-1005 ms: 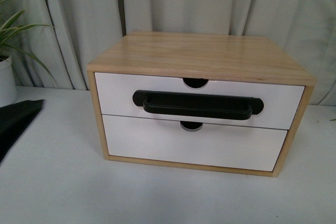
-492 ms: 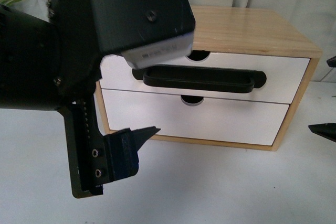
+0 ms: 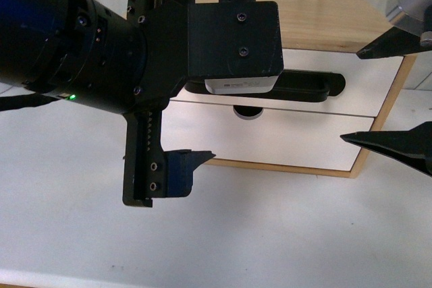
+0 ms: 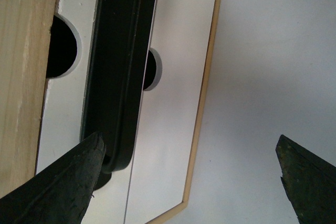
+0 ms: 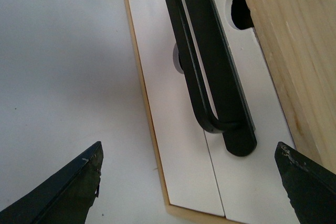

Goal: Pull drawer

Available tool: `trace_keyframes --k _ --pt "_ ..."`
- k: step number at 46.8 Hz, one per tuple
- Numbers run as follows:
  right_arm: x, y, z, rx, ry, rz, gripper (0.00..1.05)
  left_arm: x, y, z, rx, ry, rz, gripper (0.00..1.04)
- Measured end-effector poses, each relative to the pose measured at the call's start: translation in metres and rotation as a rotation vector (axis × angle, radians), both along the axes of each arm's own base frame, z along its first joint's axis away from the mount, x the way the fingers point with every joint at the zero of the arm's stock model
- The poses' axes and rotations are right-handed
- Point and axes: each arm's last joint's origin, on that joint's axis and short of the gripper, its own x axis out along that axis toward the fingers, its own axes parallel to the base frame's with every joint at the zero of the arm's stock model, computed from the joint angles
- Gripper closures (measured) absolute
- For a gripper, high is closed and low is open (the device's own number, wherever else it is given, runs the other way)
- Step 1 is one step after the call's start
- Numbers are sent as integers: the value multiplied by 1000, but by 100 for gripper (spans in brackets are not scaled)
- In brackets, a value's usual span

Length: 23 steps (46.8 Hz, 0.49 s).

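The drawer (image 3: 370,79) is the upper one in a light wood cabinet (image 3: 324,18), white-fronted with a long black bar handle (image 3: 307,85). Its front looks flush with the front below. My left arm fills the left of the front view and hides the handle's left half; one finger (image 3: 192,161) shows below it. In the left wrist view the left gripper (image 4: 189,145) is open, one fingertip beside the handle (image 4: 123,66) end. My right gripper (image 3: 349,96) is open in front of the cabinet's right end, the handle (image 5: 210,61) end lying between its fingers, untouched.
The plain white lower drawer front (image 3: 304,136) sits beneath, with its own notch (image 3: 246,111). The cabinet stands on a white table (image 3: 270,234). A pale curtain hangs behind.
Both arms have come further into view. The left arm has swung up in front of the cabinet, and the right gripper has come in from the right edge.
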Motion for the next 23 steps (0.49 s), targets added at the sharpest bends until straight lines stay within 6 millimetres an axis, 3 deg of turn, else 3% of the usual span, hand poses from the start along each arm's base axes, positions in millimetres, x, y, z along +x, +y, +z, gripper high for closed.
trace_keyframes --k 23 --pt "20 28 -13 -8 -12 83 9 22 -10 3 62 27 -66 6"
